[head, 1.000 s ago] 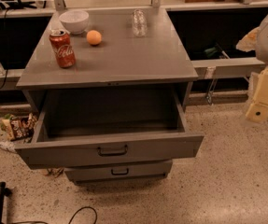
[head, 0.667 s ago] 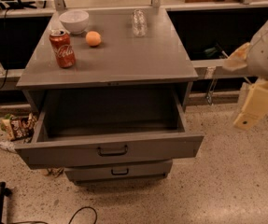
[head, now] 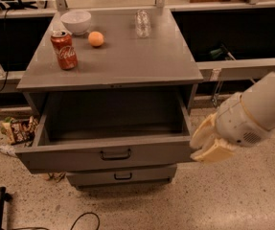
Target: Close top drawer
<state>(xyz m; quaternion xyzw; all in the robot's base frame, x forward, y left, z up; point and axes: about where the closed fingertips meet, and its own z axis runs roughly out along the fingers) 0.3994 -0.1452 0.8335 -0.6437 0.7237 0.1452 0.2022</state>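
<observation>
The top drawer (head: 103,150) stands pulled well out of the grey metal cabinet (head: 142,61), its deep box open to view and its plain front carrying a small dark bar handle (head: 115,154) at the middle. Under it a second drawer (head: 122,175) sits pushed in. The gripper (head: 196,147) hangs just beside the right end of the top drawer's front, at the end of the pale arm (head: 257,114) that comes in from the right; whether it touches the drawer I cannot tell, but it is partly open and closing. On the cabinet top stand a red Coca-Cola can (head: 64,50), an orange (head: 96,39), a white bowl (head: 76,21) and a clear glass (head: 142,23). A snack bag (head: 18,129) lies on the speckled floor (head: 213,200) left of the drawer
</observation>
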